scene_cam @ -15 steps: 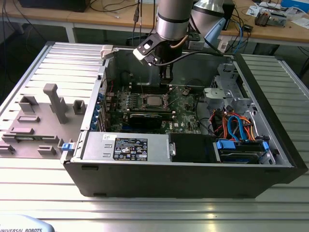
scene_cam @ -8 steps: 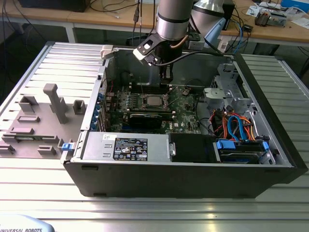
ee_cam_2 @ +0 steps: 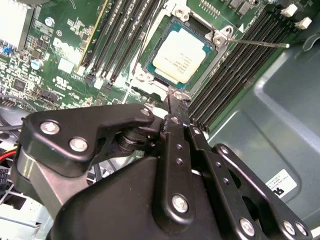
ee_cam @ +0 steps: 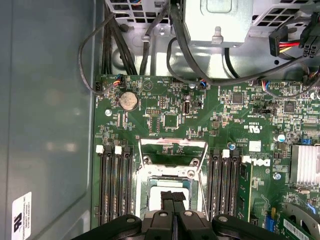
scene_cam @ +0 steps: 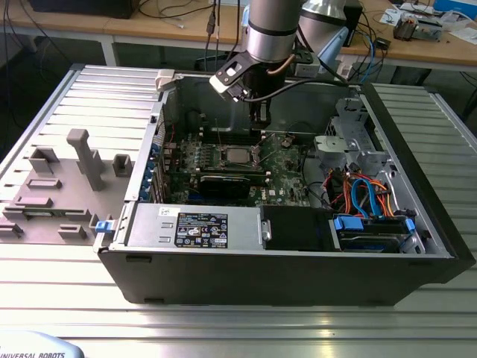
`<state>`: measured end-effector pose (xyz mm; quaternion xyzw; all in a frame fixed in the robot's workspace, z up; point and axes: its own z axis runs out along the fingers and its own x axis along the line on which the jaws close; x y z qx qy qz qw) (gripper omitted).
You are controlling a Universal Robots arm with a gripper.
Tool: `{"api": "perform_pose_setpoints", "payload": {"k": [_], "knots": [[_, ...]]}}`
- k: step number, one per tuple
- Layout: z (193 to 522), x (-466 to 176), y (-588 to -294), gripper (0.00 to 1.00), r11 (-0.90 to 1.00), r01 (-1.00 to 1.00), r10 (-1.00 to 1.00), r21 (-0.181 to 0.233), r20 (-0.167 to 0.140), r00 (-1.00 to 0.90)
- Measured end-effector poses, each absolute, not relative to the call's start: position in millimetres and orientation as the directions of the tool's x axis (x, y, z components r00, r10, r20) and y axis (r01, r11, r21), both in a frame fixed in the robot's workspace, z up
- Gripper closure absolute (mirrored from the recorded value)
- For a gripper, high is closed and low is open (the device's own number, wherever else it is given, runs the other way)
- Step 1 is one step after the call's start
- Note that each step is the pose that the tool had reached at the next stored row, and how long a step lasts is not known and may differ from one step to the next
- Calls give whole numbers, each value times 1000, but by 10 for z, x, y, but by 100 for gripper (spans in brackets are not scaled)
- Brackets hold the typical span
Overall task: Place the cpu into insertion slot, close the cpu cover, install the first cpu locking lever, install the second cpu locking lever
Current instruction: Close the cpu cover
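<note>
The cpu [ee_cam_2: 179, 54] lies flat in the insertion slot [ee_cam_2: 150, 60], its pale silver top facing up; in the first wrist view the cpu [ee_cam: 167, 186] sits just beyond my fingertips. The cpu cover [ee_cam: 172, 146], a silver frame with a window, stands raised on the slot's far side. A thin locking lever [ee_cam_2: 260, 44] sticks out past the slot's corner, unlatched. My gripper [ee_cam_2: 176, 97] is shut with nothing between its fingers, tips right at the slot's near edge. In the exterior view the gripper [scene_cam: 257, 127] hangs just above the cpu [scene_cam: 238, 155] inside the open computer case.
Long black memory slots [ee_cam: 114, 185] flank the socket on both sides. A black expansion card [scene_cam: 231, 181] lies across the board nearer the power supply [scene_cam: 195, 225]. Cables and a drive cage [scene_cam: 365, 195] fill the case on the exterior view's right. A grey fixture plate [scene_cam: 59, 186] sits outside.
</note>
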<state>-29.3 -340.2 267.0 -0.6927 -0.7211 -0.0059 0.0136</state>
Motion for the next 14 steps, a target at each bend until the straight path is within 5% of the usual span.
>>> {"api": "perform_pose_setpoints", "payload": {"k": [14], "knots": [[2769, -267, -3402, 89, 40, 999, 999, -11, 27, -40]]}}
